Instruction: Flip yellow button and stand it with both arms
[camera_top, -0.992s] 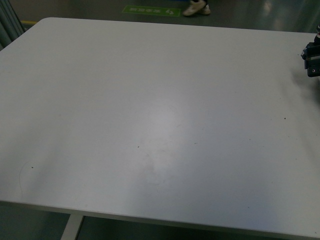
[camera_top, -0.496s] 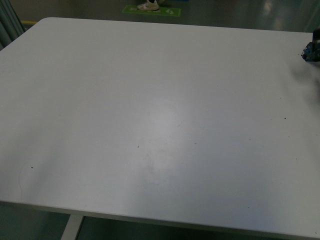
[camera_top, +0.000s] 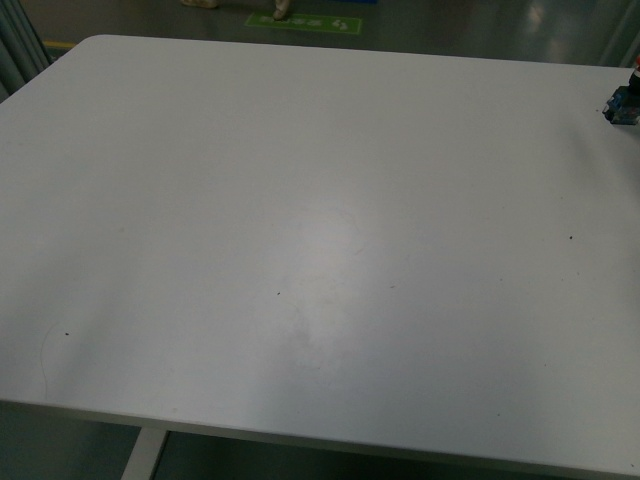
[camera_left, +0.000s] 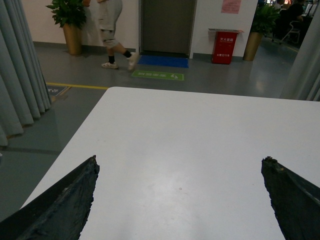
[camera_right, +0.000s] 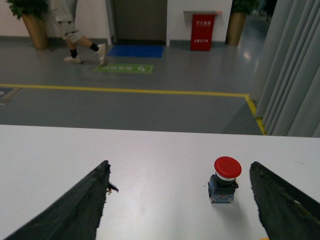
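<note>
1. 0 steps of the task looked done: neither gripper had hold of anything, and the yellow button could not be identified with certainty in any view.
2. At the bottom edge of the right wrist view, a sliver of yellow-orange (camera_right: 264, 238) peeked in close to the right arm's finger; it may have been the yellow button's cap, but too little showed to tell.
3. Standing upright on the white table (camera_top: 300, 250) was a red-capped button (camera_right: 225, 181), its cap on top of a blue-black block. In the front view, the same item showed only as a small blue and dark shape (camera_top: 622, 103) at the far right edge.
4. Finding the yellow button, grasping it, turning it over and standing it all seemed left to do.
5. The left gripper (camera_left: 180, 200) was held low over the bare tabletop, aimed toward the far edge, its jaws spread wide and empty.
6. The right gripper (camera_right: 180, 200) hung likewise low and level, jaws wide apart and empty, with the red-capped button ahead of it and nearer its right-hand finger.
</note>
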